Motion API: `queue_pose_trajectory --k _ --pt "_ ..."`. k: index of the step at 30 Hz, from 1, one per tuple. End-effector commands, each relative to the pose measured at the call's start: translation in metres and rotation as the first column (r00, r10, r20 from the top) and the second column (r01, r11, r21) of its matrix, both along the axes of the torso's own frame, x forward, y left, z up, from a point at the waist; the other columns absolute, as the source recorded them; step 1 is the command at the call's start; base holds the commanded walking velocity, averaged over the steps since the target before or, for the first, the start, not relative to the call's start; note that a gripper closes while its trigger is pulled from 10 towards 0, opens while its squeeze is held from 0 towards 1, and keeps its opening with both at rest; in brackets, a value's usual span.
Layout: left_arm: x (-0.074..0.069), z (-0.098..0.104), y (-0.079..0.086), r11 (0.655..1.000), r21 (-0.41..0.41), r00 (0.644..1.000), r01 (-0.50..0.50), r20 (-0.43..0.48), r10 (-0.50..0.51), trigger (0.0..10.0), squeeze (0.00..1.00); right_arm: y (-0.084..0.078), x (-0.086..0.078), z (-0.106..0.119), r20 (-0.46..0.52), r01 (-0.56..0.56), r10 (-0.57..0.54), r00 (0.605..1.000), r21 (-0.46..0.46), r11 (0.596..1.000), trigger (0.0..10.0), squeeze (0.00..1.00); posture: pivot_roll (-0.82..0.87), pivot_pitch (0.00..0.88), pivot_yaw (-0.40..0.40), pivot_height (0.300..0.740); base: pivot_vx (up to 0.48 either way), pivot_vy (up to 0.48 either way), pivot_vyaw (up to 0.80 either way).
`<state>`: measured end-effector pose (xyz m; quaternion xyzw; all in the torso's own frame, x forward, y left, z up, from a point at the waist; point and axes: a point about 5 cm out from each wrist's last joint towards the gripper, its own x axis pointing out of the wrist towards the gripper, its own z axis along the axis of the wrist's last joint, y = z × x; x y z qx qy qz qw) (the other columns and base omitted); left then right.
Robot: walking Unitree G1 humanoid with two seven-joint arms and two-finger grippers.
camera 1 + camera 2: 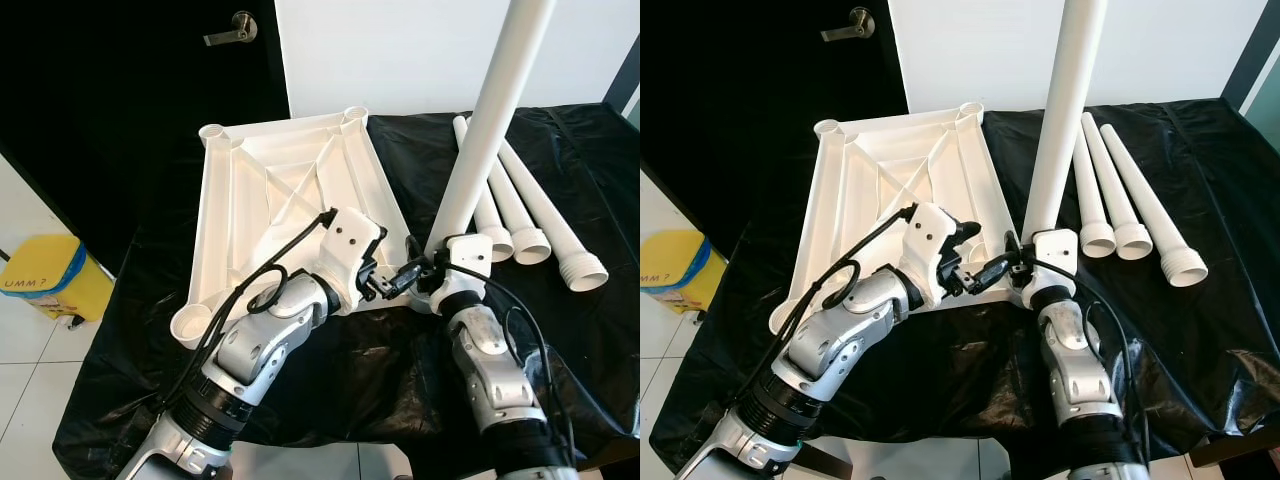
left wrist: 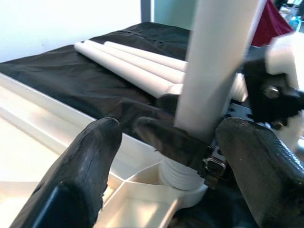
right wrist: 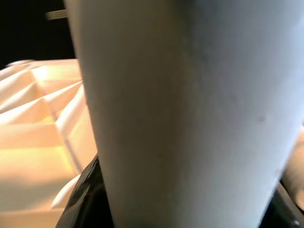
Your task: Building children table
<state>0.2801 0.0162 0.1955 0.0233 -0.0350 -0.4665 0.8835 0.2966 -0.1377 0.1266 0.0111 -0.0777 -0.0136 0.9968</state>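
Observation:
The white table top [image 1: 290,190] lies upside down on the black cloth. A white table leg [image 1: 495,110] stands upright with its threaded end at the near right corner socket [image 2: 183,178]. My right gripper [image 1: 424,268] is shut on this leg just above its base, and the leg [image 3: 180,118] crosses the right wrist view close up. My left gripper [image 1: 386,282] is open right beside the leg's base, over the top's near edge. Its two fingers [image 2: 85,171] stand wide apart with the leg [image 2: 213,71] just beyond them.
Three more white legs [image 1: 530,215] lie side by side on the cloth to the right. A yellow bin [image 1: 45,280] stands on the floor at left, under a black door [image 1: 150,80]. The cloth's near edge [image 1: 330,420] runs close to my body.

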Motion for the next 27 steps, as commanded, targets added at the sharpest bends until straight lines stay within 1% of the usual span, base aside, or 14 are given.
queue_pose_trajectory --k 1,3,5,10,11,12,13,15,16,18,24,25,26,27 --pt "-0.005 0.006 -0.002 0.993 0.012 0.993 0.114 0.021 -0.114 10.0 0.0 0.001 -0.011 -0.034 -0.156 0.127 -0.119 0.981 0.046 0.991 10.0 0.0 -0.23 0.051 0.064 0.74 0.0 0.0 0.0" --pt "-0.005 0.006 -0.002 0.993 0.012 0.993 0.114 0.021 -0.114 10.0 0.0 0.001 -0.011 -0.034 -0.156 0.127 -0.119 0.981 0.046 0.991 10.0 0.0 -0.23 0.051 0.064 0.74 0.0 0.0 0.0" --pt "-0.005 0.006 -0.004 0.993 0.011 0.992 0.12 0.024 -0.12 10.0 0.0 0.007 -0.011 -0.031 -0.154 0.157 -0.147 0.977 0.058 0.986 10.0 0.0 -0.24 0.044 0.064 0.74 0.0 0.0 0.0" --pt "-0.005 0.007 -0.005 0.992 0.014 0.992 0.125 0.028 -0.125 10.0 0.0 0.008 -0.011 -0.03 -0.14 0.145 -0.136 0.981 0.061 0.988 10.0 0.0 -0.23 0.041 0.065 0.74 0.0 0.0 0.0" --pt "-0.005 0.007 -0.005 0.992 0.014 0.992 0.125 0.028 -0.125 10.0 0.0 0.007 -0.011 -0.028 -0.125 0.132 -0.122 0.985 0.069 0.989 10.0 0.09 -0.23 0.038 0.065 0.74 0.0 0.0 0.0" --pt "-0.005 0.007 -0.005 0.992 0.014 0.992 0.125 0.028 -0.125 10.0 0.0 0.007 -0.011 -0.028 -0.125 0.132 -0.122 0.985 0.069 0.989 10.0 0.09 -0.23 0.038 0.065 0.74 0.0 0.0 0.0" --pt "-0.005 0.007 -0.005 0.992 0.016 0.992 0.125 0.028 -0.126 10.0 0.0 0.006 -0.011 -0.025 -0.1 0.117 -0.109 0.989 0.081 0.99 10.0 1.0 -0.23 0.034 0.065 0.74 0.0 0.0 0.0" --pt "-0.005 0.007 -0.005 0.992 0.016 0.992 0.125 0.028 -0.126 10.0 0.0 0.006 -0.011 -0.025 -0.1 0.117 -0.109 0.989 0.081 0.99 10.0 1.0 -0.23 0.034 0.065 0.74 0.0 0.0 0.0" --pt "-0.005 0.007 -0.005 0.992 0.017 0.992 0.125 0.028 -0.126 10.0 0.0 0.005 -0.01 -0.02 -0.052 0.075 -0.071 0.996 0.09 0.993 10.0 1.0 -0.23 0.032 0.065 0.74 0.0 0.0 0.0" --pt "-0.005 0.007 -0.005 0.992 0.017 0.992 0.126 0.028 -0.126 10.0 0.0 0.005 -0.01 -0.015 -0.016 0.053 -0.052 0.999 0.098 0.994 10.0 1.0 -0.23 0.029 0.065 0.74 0.0 0.0 0.0" --pt "-0.005 0.007 -0.006 0.992 0.017 0.991 0.128 0.031 -0.128 10.0 0.0 0.005 -0.008 -0.007 0.021 -0.031 0.028 0.999 0.116 0.993 10.0 1.0 -0.24 0.019 0.061 0.74 0.0 0.0 0.0" --pt "-0.005 0.007 -0.006 0.992 0.016 0.991 0.129 0.032 -0.129 10.0 0.0 0.002 -0.007 -0.003 0.039 -0.08 0.076 0.996 0.102 0.992 10.0 0.63 -0.24 0.017 0.061 0.74 0.0 0.0 0.0" --pt "-0.005 0.007 -0.006 0.992 0.016 0.991 0.129 0.032 -0.129 10.0 0.0 0.002 -0.007 -0.003 0.039 -0.08 0.076 0.996 0.102 0.992 10.0 0.63 -0.24 0.017 0.061 0.74 0.0 0.0 0.0" --pt "-0.004 0.008 -0.007 0.991 0.015 0.991 0.13 0.033 -0.13 10.0 0.0 -0.001 -0.006 0.0 0.051 -0.138 0.135 0.99 0.079 0.987 10.0 0.0 -0.25 0.015 0.06 0.74 0.0 0.0 0.0"
